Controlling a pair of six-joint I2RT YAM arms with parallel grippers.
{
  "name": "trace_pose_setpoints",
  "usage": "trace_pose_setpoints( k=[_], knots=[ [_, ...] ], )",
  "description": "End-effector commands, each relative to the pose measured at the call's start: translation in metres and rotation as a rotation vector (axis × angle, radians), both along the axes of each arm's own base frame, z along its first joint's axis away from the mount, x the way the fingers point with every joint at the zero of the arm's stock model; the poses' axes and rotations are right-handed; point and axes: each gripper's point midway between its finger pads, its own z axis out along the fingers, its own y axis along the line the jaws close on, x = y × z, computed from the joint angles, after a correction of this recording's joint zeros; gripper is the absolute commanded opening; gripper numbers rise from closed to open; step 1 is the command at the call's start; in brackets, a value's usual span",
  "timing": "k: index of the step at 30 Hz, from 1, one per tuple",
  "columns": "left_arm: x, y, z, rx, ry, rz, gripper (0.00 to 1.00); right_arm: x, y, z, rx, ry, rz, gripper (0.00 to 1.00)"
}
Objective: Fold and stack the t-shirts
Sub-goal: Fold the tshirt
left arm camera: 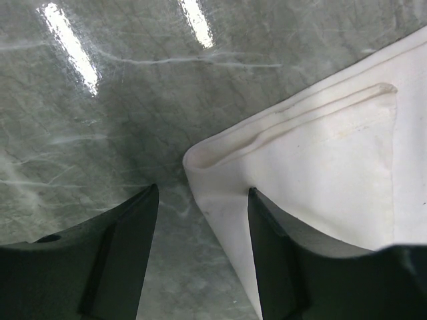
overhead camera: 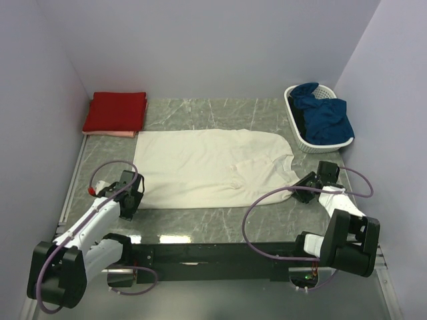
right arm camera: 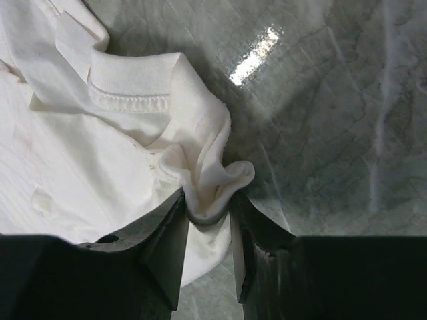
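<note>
- Two shirts lie folded beyond the far left corner of the cream shirt [overhead camera: 207,167]. The red shirt [overhead camera: 115,111] sits on top of the pink shirt [overhead camera: 110,134], and the pair is just clear of the cream one. That looks like your stack spot.
- Your left gripper [left arm camera: 203,189] is at the cream shirt's near left corner, jaws wide and holding nothing. One finger hangs over the bare table [left arm camera: 100,100] and the other over cloth. The hem corner [left arm camera: 200,157] lies between them.
- To take that corner well, come straight down and close on every layer lying there. A bite on the top layer alone would likely let the shirt peel open once you lift.
- The cream shirt is spread flat with its hem to the left and its collar [right arm camera: 127,93] to the right. There are a few creases toward the collar end.
- Your right gripper [right arm camera: 207,200] is at the cream shirt's near right end, just beside the collar. Its jaws are narrow and pinched on a bunched fold of cloth that fills the gap between the fingers.
- That bite looks small, so I would not pull sideways on it before the left side has its hold.
- Once both ends are held, raise them together and level, keeping the near edge lightly taut. Then carry it over so it lands along the cream shirt's far edge. Uneven height would probably skew the fold.
- The basket [overhead camera: 291,113] of blue clothes [overhead camera: 323,117] stands beyond the cream shirt's far right end. Keep the right arm's swing short of it.
</note>
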Motion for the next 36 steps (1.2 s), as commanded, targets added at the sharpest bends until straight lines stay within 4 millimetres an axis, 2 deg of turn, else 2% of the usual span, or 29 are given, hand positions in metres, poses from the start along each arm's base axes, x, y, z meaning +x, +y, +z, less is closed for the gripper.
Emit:
trace_pose_setpoints(
  k=[1,4,7,9,10,12,13,14,16,18,19,21,22,23,24,25,26,27,28,30,31,32,33,34,35,36],
  knots=[
    [0.003,0.002,0.006,0.003,-0.012,0.034,0.62,0.011,-0.002,0.004,-0.001,-0.04,0.015,0.36],
    [0.015,0.003,0.007,0.019,-0.045,0.028,0.62,0.013,0.0,0.007,0.009,-0.05,0.022,0.36],
    [0.026,0.002,0.004,0.032,-0.043,0.007,0.55,0.017,-0.001,0.013,0.007,-0.072,0.024,0.31],
    [0.034,-0.001,-0.002,0.035,-0.047,-0.014,0.44,0.019,0.001,0.017,0.012,-0.089,0.03,0.27],
    [0.035,-0.001,-0.004,0.041,-0.043,-0.021,0.39,0.021,0.001,0.019,0.014,-0.103,0.031,0.22],
    [0.04,-0.002,-0.008,0.047,-0.049,-0.042,0.16,0.024,0.004,0.023,0.028,-0.122,0.042,0.14],
    [0.041,-0.001,-0.008,0.051,-0.051,-0.049,0.05,0.025,0.005,0.024,0.032,-0.131,0.046,0.07],
    [0.044,-0.002,-0.006,0.053,-0.059,-0.057,0.01,0.028,0.006,0.028,0.036,-0.141,0.055,0.03],
    [0.053,-0.003,0.006,0.059,-0.096,-0.091,0.01,0.03,0.01,0.036,0.053,-0.164,0.078,0.0],
    [0.062,-0.004,0.029,0.068,-0.159,-0.125,0.01,0.037,0.013,0.054,0.059,-0.225,0.104,0.0],
    [0.07,-0.004,0.046,0.07,-0.203,-0.136,0.0,0.038,0.015,0.062,0.061,-0.24,0.11,0.0],
    [0.079,-0.004,0.081,0.083,-0.292,-0.179,0.0,0.045,0.015,0.091,0.047,-0.316,0.121,0.0],
    [0.09,-0.004,0.108,0.086,-0.361,-0.19,0.0,0.044,0.018,0.102,0.057,-0.332,0.128,0.0],
    [0.094,-0.006,0.132,0.1,-0.424,-0.24,0.0,0.049,0.017,0.128,0.039,-0.4,0.134,0.0],
    [0.102,-0.004,0.163,0.107,-0.499,-0.247,0.0,0.049,0.018,0.14,0.037,-0.416,0.135,0.0],
    [0.104,-0.004,0.182,0.114,-0.541,-0.258,0.0,0.05,0.018,0.154,0.031,-0.445,0.138,0.0],
    [0.106,-0.004,0.204,0.124,-0.599,-0.269,0.0,0.054,0.015,0.178,0.005,-0.489,0.133,0.0],
    [0.106,-0.004,0.218,0.142,-0.616,-0.299,0.0,0.053,0.017,0.188,0.015,-0.507,0.126,0.0],
    [0.108,-0.001,0.253,0.154,-0.678,-0.293,0.0,0.056,0.02,0.202,0.028,-0.552,0.136,0.0],
    [0.107,-0.001,0.275,0.176,-0.684,-0.322,0.0,0.056,0.029,0.231,0.069,-0.645,0.15,0.0],
    [0.107,0.0,0.304,0.183,-0.736,-0.321,0.0,0.055,0.031,0.244,0.072,-0.673,0.152,0.0],
    [0.105,0.0,0.315,0.197,-0.751,-0.335,0.0,0.055,0.031,0.272,0.051,-0.729,0.158,0.0],
    [0.102,0.0,0.323,0.203,-0.762,-0.34,0.0,0.054,0.031,0.286,0.041,-0.748,0.163,0.0],
    [0.099,0.0,0.343,0.205,-0.804,-0.343,0.0,0.05,0.032,0.294,0.044,-0.737,0.161,0.0],
    [0.096,0.0,0.353,0.215,-0.821,-0.349,0.0,0.046,0.032,0.323,0.01,-0.792,0.175,0.0],
    [0.089,0.001,0.37,0.219,-0.851,-0.346,0.0,0.043,0.033,0.336,-0.004,-0.808,0.177,0.0]
  ],
)
